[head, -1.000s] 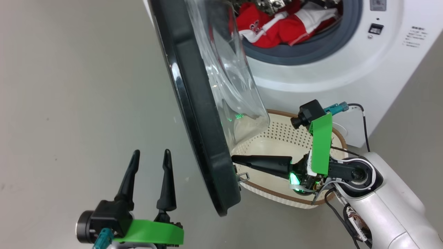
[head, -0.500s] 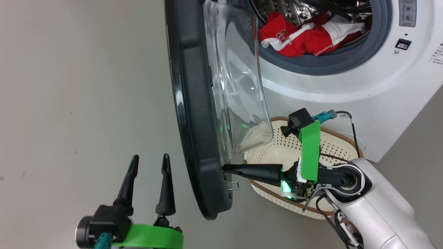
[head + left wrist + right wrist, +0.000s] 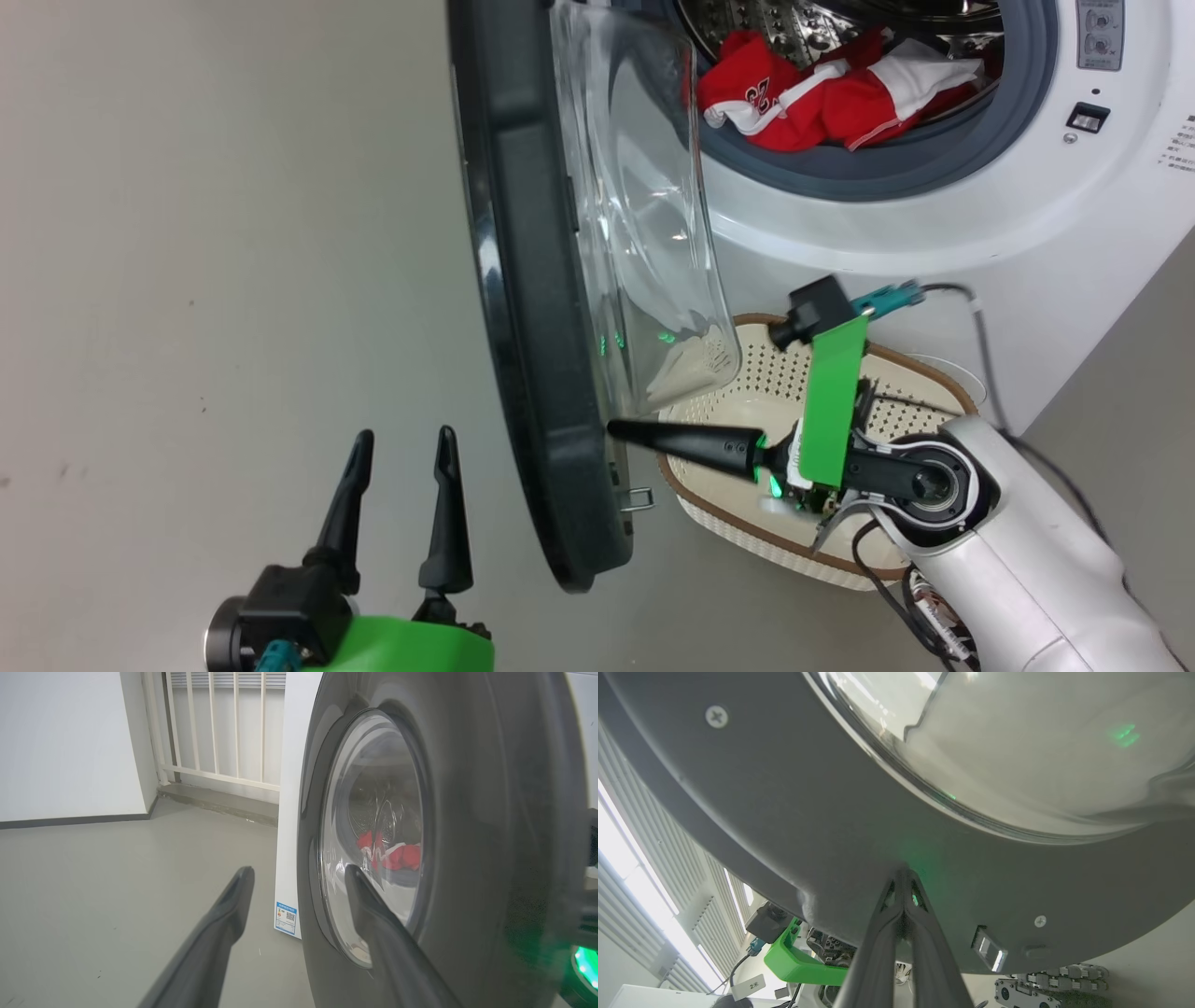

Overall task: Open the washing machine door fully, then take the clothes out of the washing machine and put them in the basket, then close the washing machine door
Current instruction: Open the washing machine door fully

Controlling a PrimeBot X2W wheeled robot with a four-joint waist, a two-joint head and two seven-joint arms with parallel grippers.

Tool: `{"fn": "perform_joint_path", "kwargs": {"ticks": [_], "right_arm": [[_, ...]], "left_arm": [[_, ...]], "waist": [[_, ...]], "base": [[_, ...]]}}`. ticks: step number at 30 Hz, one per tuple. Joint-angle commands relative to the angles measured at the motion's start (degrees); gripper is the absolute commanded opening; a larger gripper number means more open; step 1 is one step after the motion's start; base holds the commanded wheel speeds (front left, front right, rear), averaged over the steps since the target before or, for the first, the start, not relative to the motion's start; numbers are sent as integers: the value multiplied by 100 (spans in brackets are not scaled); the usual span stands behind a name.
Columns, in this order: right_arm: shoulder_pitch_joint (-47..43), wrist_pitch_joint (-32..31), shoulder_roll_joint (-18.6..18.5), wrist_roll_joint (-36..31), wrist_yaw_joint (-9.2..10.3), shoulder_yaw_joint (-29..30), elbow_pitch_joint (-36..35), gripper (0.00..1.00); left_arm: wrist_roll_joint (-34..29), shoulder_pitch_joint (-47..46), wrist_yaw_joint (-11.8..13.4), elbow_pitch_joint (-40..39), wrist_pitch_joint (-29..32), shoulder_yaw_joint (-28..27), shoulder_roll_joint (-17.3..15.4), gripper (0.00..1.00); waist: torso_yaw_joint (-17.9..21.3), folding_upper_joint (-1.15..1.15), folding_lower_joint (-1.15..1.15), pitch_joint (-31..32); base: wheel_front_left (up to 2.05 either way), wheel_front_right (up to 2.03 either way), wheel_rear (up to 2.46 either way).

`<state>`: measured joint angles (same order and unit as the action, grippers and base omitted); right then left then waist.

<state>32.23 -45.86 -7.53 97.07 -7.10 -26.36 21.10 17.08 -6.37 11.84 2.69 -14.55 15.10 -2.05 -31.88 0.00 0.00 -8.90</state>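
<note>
The washing machine (image 3: 934, 233) stands with its drum open, and the red and white clothes (image 3: 822, 93) lie inside on the grey seal. The washing machine door (image 3: 523, 280) is swung out, edge-on to me, its glass bulge facing the drum. My right gripper (image 3: 616, 431) is shut, its tips against the door's inner rim (image 3: 784, 812) near the lower edge; the right wrist view shows my right gripper (image 3: 903, 872) touching it. My left gripper (image 3: 405, 434) is open and empty, on the door's outer side. The basket (image 3: 747, 392) sits on the floor under the right arm.
The left wrist view shows the door's outer face (image 3: 467, 835) close to my left gripper (image 3: 299, 870), the clothes (image 3: 392, 854) through the glass, a blue label (image 3: 286, 917) low on the machine's side, and open grey floor (image 3: 117, 905) to the left. A metal latch (image 3: 638, 497) juts from the door's edge.
The head camera shifted, bringing more of the drum into view. The right gripper's tips stay on the door's inner rim and have shifted slightly. The left gripper has moved a little.
</note>
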Motion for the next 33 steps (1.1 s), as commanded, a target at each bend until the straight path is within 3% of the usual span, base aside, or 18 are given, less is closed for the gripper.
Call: {"fn": "perform_joint_path", "kwargs": {"ticks": [1,2,9,15,20,24,29,33], "right_arm": [[44,288,-1,-313,-39,3,-276,68],[14,465,-61,-513,-39,5,-344,100],[-247,1707,-477,-1838,-39,-111,-747,100],[-355,3571,-835,-3830,-39,-373,-497,100],[-468,4934,-711,-5172,-39,-247,-60,100],[-619,5672,-426,-5996,-39,155,291,100],[-855,6051,-134,-7180,-39,871,275,100],[-1220,6082,139,-8123,-39,1531,-245,100]], "left_arm": [[43,-86,34,-105,-45,-172,-83,100],[70,-98,46,-99,-45,-179,-83,100],[157,-163,84,-63,-45,-160,-83,100],[167,-151,112,-128,-45,-250,-83,100],[105,-91,83,-120,-45,-347,-83,100],[-93,-32,-35,-59,-45,-355,-87,100],[-206,21,-56,-168,-45,-504,-86,100],[-194,70,-75,-268,-45,-555,-84,100]], "waist": [[7,0,0,12],[10,0,0,19],[28,0,0,56],[129,0,0,118],[231,0,0,195],[300,0,0,265],[362,0,0,318],[392,0,0,323]], "base": [[0,0,0],[0,0,0],[0,0,0],[0,0,0],[0,0,0],[0,0,0],[0,0,0],[0,0,0]]}}
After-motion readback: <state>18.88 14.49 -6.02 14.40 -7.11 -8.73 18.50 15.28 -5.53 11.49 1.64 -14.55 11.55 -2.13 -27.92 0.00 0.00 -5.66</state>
